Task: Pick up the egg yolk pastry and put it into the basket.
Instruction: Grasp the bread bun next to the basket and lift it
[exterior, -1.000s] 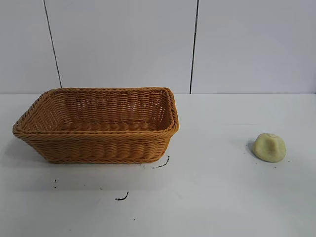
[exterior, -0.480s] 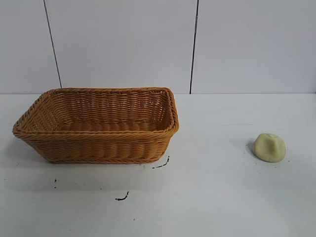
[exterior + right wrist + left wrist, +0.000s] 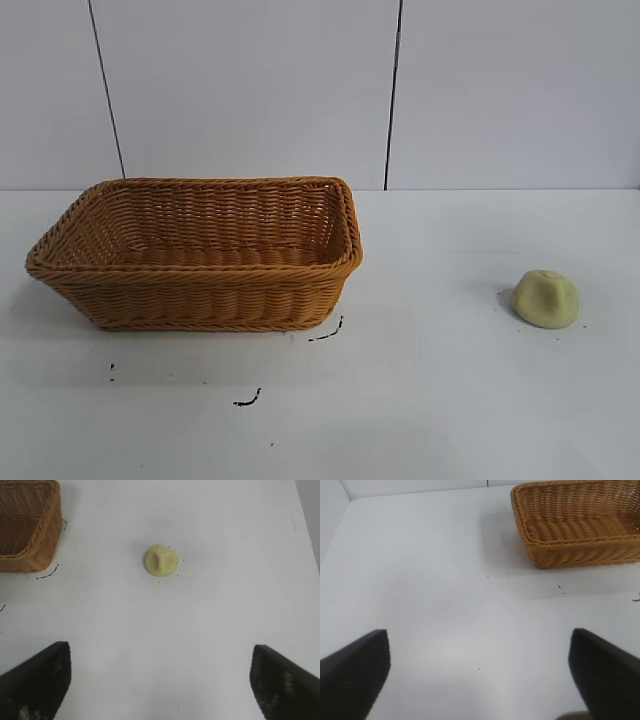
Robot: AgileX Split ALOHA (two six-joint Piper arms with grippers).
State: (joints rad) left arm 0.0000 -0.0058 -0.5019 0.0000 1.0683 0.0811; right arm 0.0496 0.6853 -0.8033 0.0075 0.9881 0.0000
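One small pale-yellow domed egg yolk pastry (image 3: 161, 560) looks soft, crumbly; the empty, wide-open right gripper (image 3: 160, 680) should pinch its sides gently.

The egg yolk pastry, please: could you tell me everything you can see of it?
The egg yolk pastry is a small, pale yellow, matte dome with a slight raised nub on top. It sits upright on the white table, well right of the basket, with crumbs around it. Nothing else touches it.
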